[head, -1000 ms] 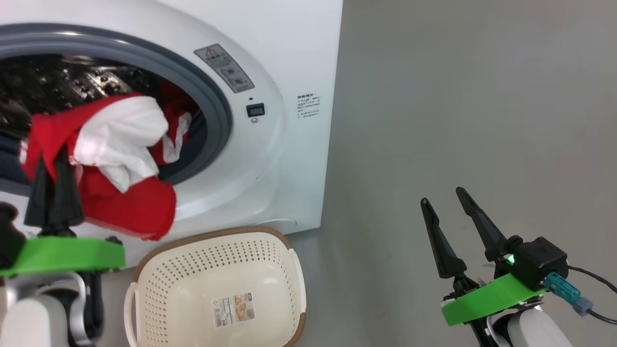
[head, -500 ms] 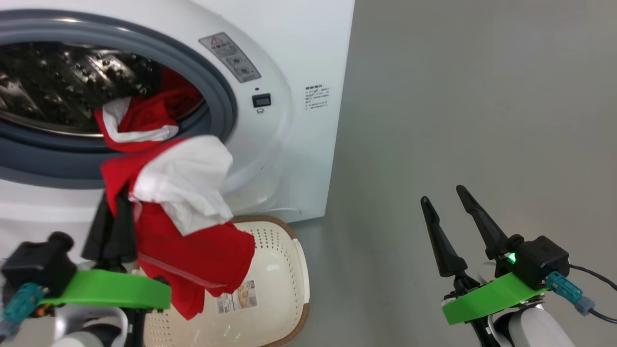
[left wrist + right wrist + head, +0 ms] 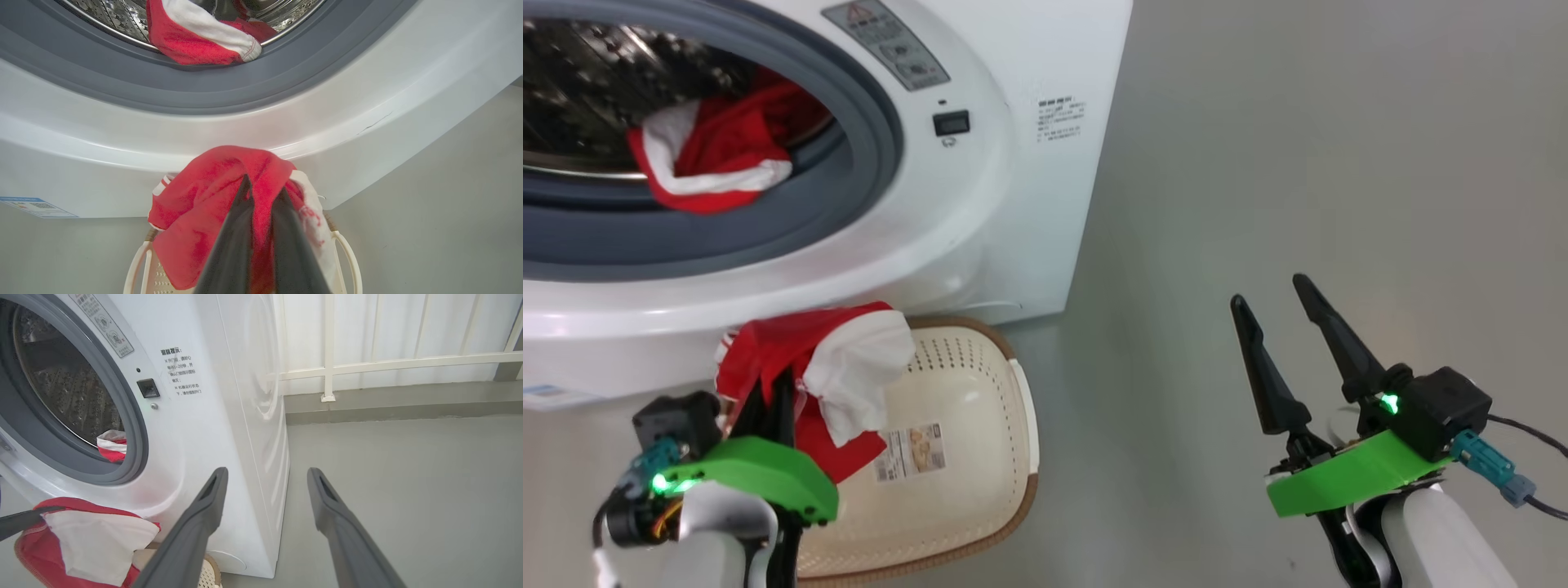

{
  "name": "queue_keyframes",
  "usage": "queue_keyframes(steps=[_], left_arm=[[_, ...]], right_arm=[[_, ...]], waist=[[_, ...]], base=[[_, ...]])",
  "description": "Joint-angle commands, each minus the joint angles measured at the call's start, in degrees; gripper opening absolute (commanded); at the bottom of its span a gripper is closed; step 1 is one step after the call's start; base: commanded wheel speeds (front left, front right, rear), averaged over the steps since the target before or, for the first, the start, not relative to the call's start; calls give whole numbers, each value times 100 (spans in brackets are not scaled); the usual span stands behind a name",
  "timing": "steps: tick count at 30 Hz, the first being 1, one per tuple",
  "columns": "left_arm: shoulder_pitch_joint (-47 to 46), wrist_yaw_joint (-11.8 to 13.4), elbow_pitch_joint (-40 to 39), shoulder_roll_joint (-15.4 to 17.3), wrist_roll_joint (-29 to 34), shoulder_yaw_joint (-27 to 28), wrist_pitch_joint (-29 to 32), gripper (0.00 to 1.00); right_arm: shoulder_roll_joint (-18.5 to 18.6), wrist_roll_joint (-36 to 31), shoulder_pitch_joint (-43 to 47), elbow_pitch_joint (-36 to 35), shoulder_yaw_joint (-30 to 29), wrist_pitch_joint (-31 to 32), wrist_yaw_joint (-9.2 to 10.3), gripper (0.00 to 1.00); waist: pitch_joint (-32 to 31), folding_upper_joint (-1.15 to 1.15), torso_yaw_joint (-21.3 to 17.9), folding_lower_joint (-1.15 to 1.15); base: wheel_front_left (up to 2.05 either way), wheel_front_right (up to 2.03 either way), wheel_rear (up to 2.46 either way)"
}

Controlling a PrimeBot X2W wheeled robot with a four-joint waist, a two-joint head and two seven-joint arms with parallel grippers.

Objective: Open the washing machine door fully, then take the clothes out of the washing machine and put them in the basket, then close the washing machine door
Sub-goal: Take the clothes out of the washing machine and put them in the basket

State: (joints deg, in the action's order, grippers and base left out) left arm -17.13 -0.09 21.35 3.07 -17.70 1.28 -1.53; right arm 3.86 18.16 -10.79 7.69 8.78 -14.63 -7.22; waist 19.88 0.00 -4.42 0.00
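The white washing machine (image 3: 1013, 204) stands with its drum mouth uncovered; the washing machine door is out of view. My left gripper (image 3: 772, 392) is shut on a red and white garment (image 3: 833, 367), one of the clothes, hanging over the left part of the cream basket (image 3: 980, 457). In the left wrist view the fabric (image 3: 196, 204) wraps my left gripper (image 3: 263, 188) above the basket's handle (image 3: 345, 253). Another red and white garment (image 3: 707, 163) lies on the grey ring at the drum's mouth (image 3: 196, 36). My right gripper (image 3: 1268, 290) is open over bare floor at the right (image 3: 266, 470).
The basket sits on the grey floor (image 3: 1298, 163) just below the machine's front. A white railing (image 3: 329, 367) runs along the wall behind the machine's right side. A blue label (image 3: 547, 396) is on the machine's lower left.
My left gripper has pulled the garment out of the drum and lowered it over the basket. The head camera has tilted. The right gripper stays open in about the same place.
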Motion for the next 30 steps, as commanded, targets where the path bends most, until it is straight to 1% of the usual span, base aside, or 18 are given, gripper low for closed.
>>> queue_keyframes(steps=[1,14,19,22,23,24,28,29,30], left_arm=[[-284,-45,178,153,-35,149,-118,0],[-1737,-170,3095,329,-196,173,-333,0],[-2159,-236,3948,426,-343,272,-430,0],[-2342,-272,4397,470,-405,290,-376,0],[-2386,-271,4524,489,-407,283,-370,5],[-2422,-276,4637,505,-409,276,-379,14],[-2507,-351,4925,522,-437,247,-450,44],[-2507,-351,4925,522,-437,247,-450,44],[-2512,-359,4967,520,-437,236,-481,64]], right_arm=[[5,51,-121,-155,157,-37,-26,100],[-85,129,-471,-199,237,-37,-26,100],[-95,200,-584,-202,285,-37,-26,100],[-96,289,-621,-204,325,-37,-26,100],[-97,311,-629,-200,337,-37,-26,100],[-97,333,-635,-197,348,-37,-26,100],[-97,398,-654,-181,377,-37,-26,100],[-97,398,-654,-181,377,-37,-26,100],[-97,406,-654,-174,379,-37,-26,100]], waist=[[316,0,-109,0],[1108,0,-464,0],[1268,0,-615,0],[1327,0,-681,0],[1336,0,-699,0],[1343,0,-718,0],[1355,0,-773,0],[1355,0,-773,0],[1348,0,-779,0]], base=[[0,0,0],[0,0,0],[0,0,0],[0,0,0],[0,0,0],[0,0,0],[0,0,0],[0,0,0],[0,0,0]])
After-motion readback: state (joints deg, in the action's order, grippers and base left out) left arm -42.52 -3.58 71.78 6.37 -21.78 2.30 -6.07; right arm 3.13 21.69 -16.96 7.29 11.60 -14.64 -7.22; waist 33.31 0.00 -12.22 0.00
